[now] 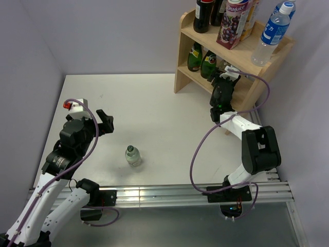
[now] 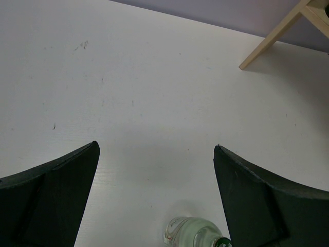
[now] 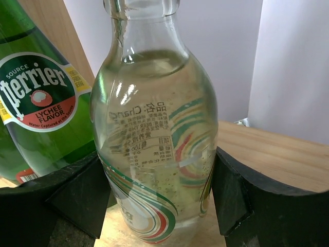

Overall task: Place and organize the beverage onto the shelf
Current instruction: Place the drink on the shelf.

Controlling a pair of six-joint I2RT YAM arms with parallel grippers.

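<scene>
The clear bottle (image 3: 154,128) stands on the lower tier of the shelf (image 1: 181,72), just beside a green Perrier bottle (image 3: 36,103) on its left. The wrist view does not show whether they touch. 2 green bottles (image 1: 194,56) fill that tier's left part. On the top tier stand 2 cola bottles (image 1: 203,15), a grape juice carton (image 1: 232,23) and a water bottle (image 1: 271,33) at the right end. 1 green-capped bottle (image 1: 132,155) stands upright alone on the table (image 1: 154,103), well apart from the shelf.

The right gripper (image 1: 229,72) reaches into the lower tier, its jaws clamped on the clear bottle's lower body. The left gripper (image 1: 107,122) hangs above the table with jaws spread wide, holding nothing, the green-capped bottle near it.
</scene>
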